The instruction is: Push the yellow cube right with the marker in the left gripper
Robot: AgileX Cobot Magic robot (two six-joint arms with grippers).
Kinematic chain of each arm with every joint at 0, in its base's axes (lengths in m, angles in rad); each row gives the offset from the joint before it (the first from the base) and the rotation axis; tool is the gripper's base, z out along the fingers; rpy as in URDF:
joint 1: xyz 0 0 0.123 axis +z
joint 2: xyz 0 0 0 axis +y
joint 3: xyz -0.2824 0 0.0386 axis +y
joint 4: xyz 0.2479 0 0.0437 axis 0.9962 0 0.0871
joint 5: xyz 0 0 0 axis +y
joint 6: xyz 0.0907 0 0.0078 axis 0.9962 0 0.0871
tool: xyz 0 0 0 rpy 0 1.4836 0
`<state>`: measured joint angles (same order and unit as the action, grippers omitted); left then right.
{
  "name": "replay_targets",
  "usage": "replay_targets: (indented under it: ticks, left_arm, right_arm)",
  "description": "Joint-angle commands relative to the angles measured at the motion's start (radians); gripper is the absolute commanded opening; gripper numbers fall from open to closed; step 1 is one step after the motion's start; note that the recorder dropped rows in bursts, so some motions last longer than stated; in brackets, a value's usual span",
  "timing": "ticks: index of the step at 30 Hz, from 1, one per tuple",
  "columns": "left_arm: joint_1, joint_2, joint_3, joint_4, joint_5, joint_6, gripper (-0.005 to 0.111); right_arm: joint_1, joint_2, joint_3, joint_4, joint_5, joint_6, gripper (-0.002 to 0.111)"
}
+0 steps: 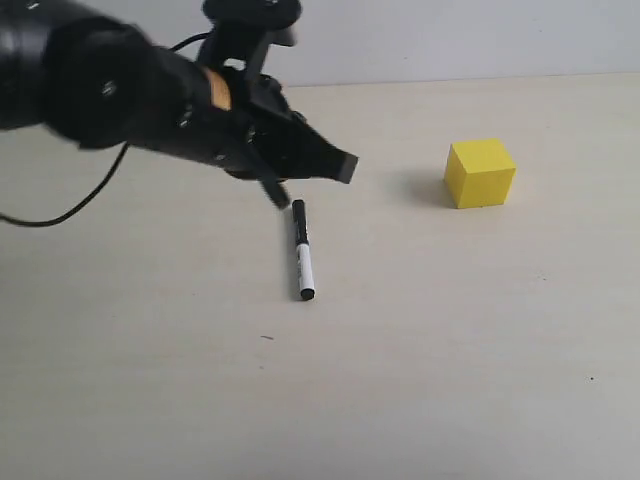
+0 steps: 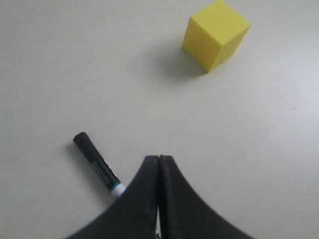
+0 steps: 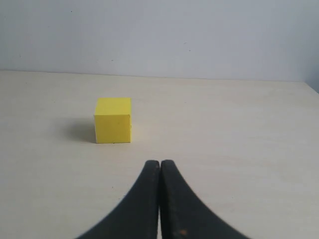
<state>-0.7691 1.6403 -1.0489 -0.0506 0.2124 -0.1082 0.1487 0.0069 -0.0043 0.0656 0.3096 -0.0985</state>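
Observation:
The marker (image 1: 302,250) lies flat on the pale table, black cap end toward the back and white barrel toward the front. No gripper holds it. My left gripper (image 1: 340,166) hovers well above the marker's cap end, shut with nothing between its fingers. In the left wrist view the marker (image 2: 97,162) pokes out beside the shut left gripper (image 2: 159,158), its barrel hidden under a finger. To the right stands the yellow cube (image 1: 480,173) (image 2: 215,35), apart from both. My right gripper (image 3: 159,163) is shut and empty, well short of the cube (image 3: 113,120).
The pale wooden table (image 1: 450,360) runs back to a plain grey-white wall (image 1: 450,35). A loose black cable (image 1: 70,205) trails from the left arm across the table's left side. The right arm does not show in the exterior view.

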Motion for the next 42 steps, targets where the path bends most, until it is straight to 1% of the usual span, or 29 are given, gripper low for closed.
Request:
replay_targets:
  ticks: [1, 4, 6, 9, 13, 18, 32, 36, 39, 42]
  left_arm:
    - [0.003, -0.204, 0.283, -0.009, -0.335, 0.001, 0.0]
    - [0.003, -0.35, 0.478, -0.009, -0.521, -0.002, 0.0]
    - [0.003, -0.452, 0.583, -0.009, -0.59, -0.002, 0.0]
    - [0.003, -0.58, 0.684, -0.02, -0.602, 0.002, 0.0]
    - [0.003, -0.685, 0.761, -0.02, -0.6, 0.002, 0.0]
    - [0.003, -0.74, 0.781, -0.02, -0.6, 0.002, 0.0]
    - [0.003, -0.743, 0.781, -0.02, -0.604, 0.002, 0.0]
    - [0.005, -0.77, 0.781, -0.02, -0.604, 0.009, 0.0]
    - [0.048, -0.823, 0.781, -0.012, -0.585, 0.065, 0.0]
    - [0.135, -0.902, 0.781, -0.012, -0.499, 0.067, 0.0]
  right_arm:
    - [-0.003, -0.007, 0.004, -0.005, -0.005, -0.002, 0.0]
    - [-0.003, -0.007, 0.004, -0.005, -0.005, -0.002, 0.0]
    - [-0.003, -0.007, 0.004, -0.005, -0.005, -0.002, 0.0]
    - [-0.003, -0.007, 0.004, -0.005, -0.005, -0.002, 0.0]
    - [-0.003, -0.007, 0.004, -0.005, -0.005, -0.002, 0.0]
    - [-0.003, -0.007, 0.004, -0.005, -0.005, -0.002, 0.0]
    - [-0.003, -0.007, 0.004, -0.005, -0.012, -0.002, 0.0]
    - [-0.003, -0.007, 0.004, -0.005, -0.012, -0.002, 0.0]
    - [-0.003, -0.007, 0.004, -0.005, -0.012, -0.002, 0.0]
    - [-0.003, -0.007, 0.004, -0.005, -0.012, -0.002, 0.0]
